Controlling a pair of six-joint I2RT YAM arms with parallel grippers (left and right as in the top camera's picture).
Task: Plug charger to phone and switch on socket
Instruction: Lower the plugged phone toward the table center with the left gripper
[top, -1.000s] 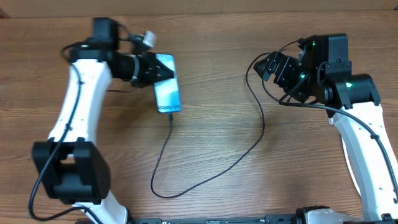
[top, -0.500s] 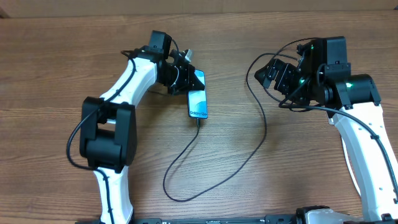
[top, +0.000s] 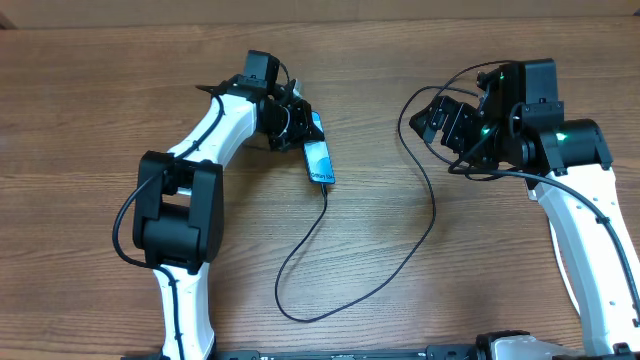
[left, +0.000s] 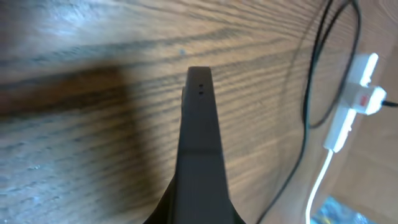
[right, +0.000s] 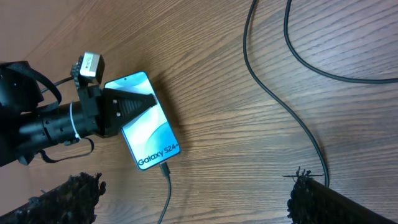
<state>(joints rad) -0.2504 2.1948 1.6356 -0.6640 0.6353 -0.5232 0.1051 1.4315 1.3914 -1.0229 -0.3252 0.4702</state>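
Observation:
The phone (top: 318, 160) has a cyan screen and hangs tilted over the table's middle left. My left gripper (top: 303, 135) is shut on its upper end. In the right wrist view the phone (right: 149, 134) shows dark lettering, and the left gripper's finger (right: 127, 106) lies across its screen. The charger (top: 400, 250) is a thin black cable. Its tip (right: 165, 169) sits in the phone's lower end. The left wrist view shows the gripper's dark finger (left: 199, 137) and the white socket (left: 364, 93) with a red switch. My right gripper (top: 437, 118) hangs open, holding nothing.
The cable loops low toward the table's front (top: 300, 317), then climbs to the right and curls near the right arm (top: 412, 110). A white cord (left: 323, 180) runs from the socket. The socket lies mostly hidden under the right arm in the overhead view.
My left arm swung from the table's left toward the middle, carrying the phone; the cable's loop was dragged right with it. The right arm stayed still.

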